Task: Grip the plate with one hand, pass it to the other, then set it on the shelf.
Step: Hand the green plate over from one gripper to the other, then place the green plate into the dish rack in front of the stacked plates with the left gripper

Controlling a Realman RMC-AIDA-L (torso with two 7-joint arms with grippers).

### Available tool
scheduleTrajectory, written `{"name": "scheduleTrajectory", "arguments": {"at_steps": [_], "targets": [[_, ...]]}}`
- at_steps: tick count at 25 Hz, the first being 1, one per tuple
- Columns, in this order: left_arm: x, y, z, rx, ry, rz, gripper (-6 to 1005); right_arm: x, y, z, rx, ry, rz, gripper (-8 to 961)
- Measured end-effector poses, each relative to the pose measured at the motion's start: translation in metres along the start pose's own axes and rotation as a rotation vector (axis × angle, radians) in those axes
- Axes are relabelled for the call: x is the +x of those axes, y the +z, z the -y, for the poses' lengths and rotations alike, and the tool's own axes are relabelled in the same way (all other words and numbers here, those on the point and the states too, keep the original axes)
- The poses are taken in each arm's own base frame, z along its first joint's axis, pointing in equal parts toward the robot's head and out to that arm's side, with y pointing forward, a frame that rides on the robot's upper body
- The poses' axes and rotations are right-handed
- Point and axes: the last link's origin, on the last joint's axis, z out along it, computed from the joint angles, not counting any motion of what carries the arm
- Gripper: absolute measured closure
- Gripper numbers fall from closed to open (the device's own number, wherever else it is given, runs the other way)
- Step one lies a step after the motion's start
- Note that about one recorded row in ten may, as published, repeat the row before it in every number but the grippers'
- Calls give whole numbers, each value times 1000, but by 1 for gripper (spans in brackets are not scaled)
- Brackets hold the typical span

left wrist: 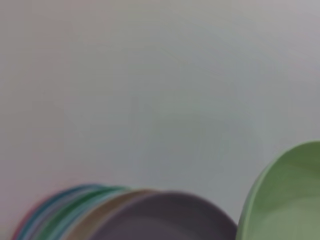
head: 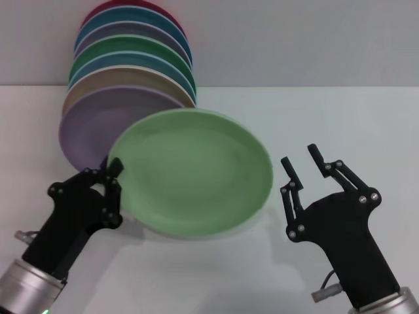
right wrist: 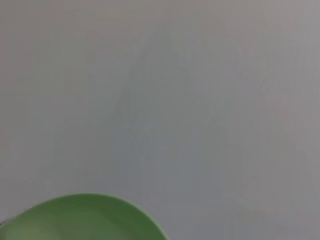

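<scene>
The pale mint-green plate (head: pixel 193 171) is held above the white table, tilted, in the middle of the head view. My left gripper (head: pixel 110 176) is shut on its left rim. My right gripper (head: pixel 302 161) is open and empty just to the right of the plate, a small gap from its right rim. The plate's edge also shows in the left wrist view (left wrist: pixel 285 200) and in the right wrist view (right wrist: pixel 85 217). The wire shelf is hidden under the stacked plates; I cannot see it.
A row of several plates (head: pixel 131 72) stands leaning at the back left: red, blue, lavender, darker green, beige, with a lavender one (head: pixel 91 124) in front, right behind the held plate. They show in the left wrist view (left wrist: pixel 125 215) too. A grey wall (head: pixel 294 39) stands behind.
</scene>
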Motion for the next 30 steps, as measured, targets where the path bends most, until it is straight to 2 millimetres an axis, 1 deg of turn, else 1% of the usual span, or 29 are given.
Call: {"name": "scheduleTrajectory", "arguments": {"at_steps": [1,4,7,11,16,19,22,30], "targets": [[2,-2,1,5,0,-15,955,-1,-1,0,-4,1,3,662],[10,-8,7,38,8,-67,957,-2,-4,-4,-27,5,10,663],[22,-15,21,92,43,-142,957,0,-4,-8,-66,2,5,663],[35,-23,38,150,100,-217,957,11,-2,-12,-112,-7,-38,663],[47,-26,53,189,174,-278,958,26,2,-8,-137,28,-77,663],[52,-24,61,185,219,-299,958,33,6,-3,-130,47,-88,663],[54,-17,64,165,294,-294,957,38,10,4,-106,55,-98,664],[48,-1,58,121,476,-247,948,53,22,24,-48,85,-126,664]]}}
